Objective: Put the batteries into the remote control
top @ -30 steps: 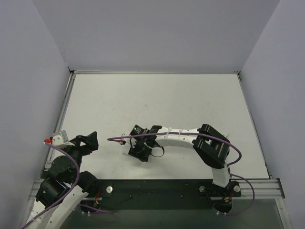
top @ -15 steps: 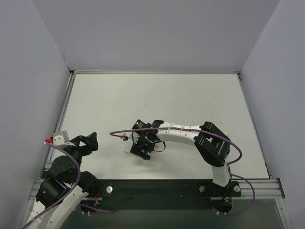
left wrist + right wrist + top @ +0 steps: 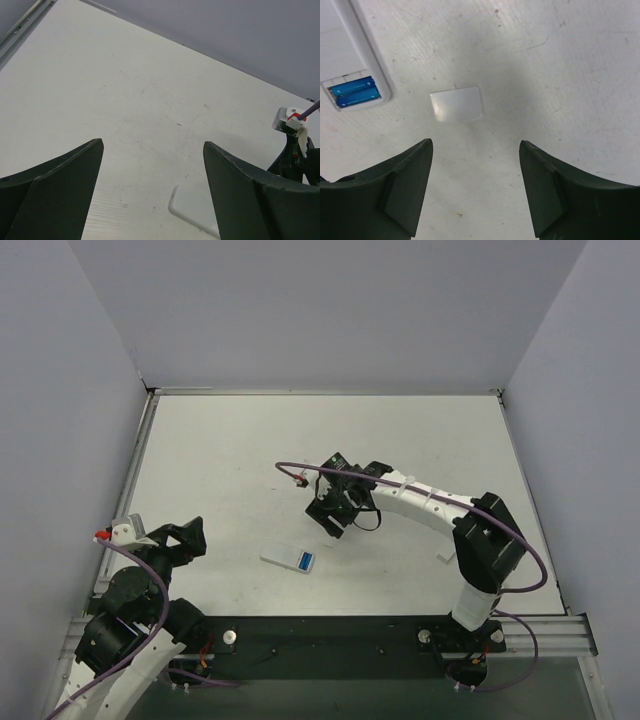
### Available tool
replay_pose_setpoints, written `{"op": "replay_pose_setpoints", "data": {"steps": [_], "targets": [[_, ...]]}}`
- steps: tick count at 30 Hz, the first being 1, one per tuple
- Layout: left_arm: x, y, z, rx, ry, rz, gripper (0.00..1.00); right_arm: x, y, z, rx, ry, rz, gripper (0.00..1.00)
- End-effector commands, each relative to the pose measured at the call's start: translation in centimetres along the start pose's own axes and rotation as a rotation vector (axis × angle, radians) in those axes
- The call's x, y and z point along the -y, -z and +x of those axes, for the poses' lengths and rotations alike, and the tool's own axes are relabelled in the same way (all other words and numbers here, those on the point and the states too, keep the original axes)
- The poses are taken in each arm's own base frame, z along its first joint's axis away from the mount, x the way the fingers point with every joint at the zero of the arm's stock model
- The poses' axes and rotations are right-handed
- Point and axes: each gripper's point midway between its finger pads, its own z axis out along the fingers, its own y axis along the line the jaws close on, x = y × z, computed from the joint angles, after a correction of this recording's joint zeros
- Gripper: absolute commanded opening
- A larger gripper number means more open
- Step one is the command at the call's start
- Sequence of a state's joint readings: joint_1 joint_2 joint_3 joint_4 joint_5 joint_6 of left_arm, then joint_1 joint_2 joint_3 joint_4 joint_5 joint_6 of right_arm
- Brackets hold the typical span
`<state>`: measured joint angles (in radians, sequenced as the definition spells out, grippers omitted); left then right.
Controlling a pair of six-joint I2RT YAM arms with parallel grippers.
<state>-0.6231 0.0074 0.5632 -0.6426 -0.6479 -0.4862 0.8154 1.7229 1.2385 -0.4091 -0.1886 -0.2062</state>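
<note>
White tabletop (image 3: 250,450), grey walls around it. Right gripper (image 3: 475,146): fingers spread, nothing between them, hovering over a small white panel (image 3: 456,104) (battery door, I'd guess; too plain to be sure). Just beside that lies the remote control (image 3: 347,45), back up and compartment uncovered, with two batteries (image 3: 355,91) seated side by side in it. Left gripper (image 3: 152,145): wide and empty, parked near its base, well apart from the remote control. Loading looks done. What's left is the cover, if that counts.
</note>
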Motion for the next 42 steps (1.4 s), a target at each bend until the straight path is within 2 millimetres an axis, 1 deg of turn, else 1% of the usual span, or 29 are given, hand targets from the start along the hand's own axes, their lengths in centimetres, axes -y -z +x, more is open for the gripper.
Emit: {"op": "replay_pose_setpoints", "data": {"steps": [1,3,7,11,14,19,26,28,29,33,36,39,41,42], "targets": [[0.4,0.4,-0.8,0.031,0.013,0.035,0.92,0.2,-1.4,3.1,-0.113,-0.032,-0.029,0.62],[0.5,0.3,-0.6,0.027,0.015,0.042,0.92,0.2,-1.8,3.2,-0.117,-0.037,-0.054,0.62],[0.5,0.3,-0.7,0.029,0.015,0.043,0.92,-0.6,-2.4,3.2,-0.122,-0.029,-0.104,0.60],[0.7,0.2,-0.5,0.022,0.012,0.048,0.92,-1.3,-3.4,3.9,-0.154,-0.028,-0.140,0.60],[0.8,0.1,-0.4,0.019,0.012,0.051,0.92,-1.5,-3.8,3.9,-0.164,-0.017,-0.143,0.60],[0.9,0.1,-0.4,0.018,0.013,0.053,0.92,-1.3,-4.3,4.0,-0.178,-0.005,-0.121,0.60],[1.1,-0.1,-0.1,0.007,0.019,0.056,0.92,-2.0,-4.7,4.2,-0.196,0.025,-0.122,0.58],[1.3,-0.1,-0.1,0.007,0.028,0.067,0.92,-2.2,-4.9,4.4,-0.206,0.034,-0.117,0.55],[1.4,-0.4,0.3,-0.011,0.016,0.059,0.92,-2.2,-5.0,4.7,-0.216,0.037,-0.114,0.54],[1.6,-0.8,0.8,-0.028,0.015,0.060,0.92,-2.0,-5.1,5.0,-0.231,0.054,-0.081,0.47],[2.0,-1.0,1.1,-0.042,0.012,0.070,0.92,-2.0,-5.0,5.0,-0.234,0.070,-0.063,0.44],[2.5,-1.3,1.6,-0.063,0.008,0.085,0.92,-2.0,-5.1,5.1,-0.237,0.072,-0.057,0.46],[2.8,-1.5,1.9,-0.077,0.008,0.097,0.92,-2.1,-5.1,5.0,-0.236,0.069,-0.058,0.48],[2.9,-1.6,2.2,-0.090,0.005,0.097,0.92,-2.1,-5.2,4.9,-0.235,0.066,-0.060,0.52]]}}
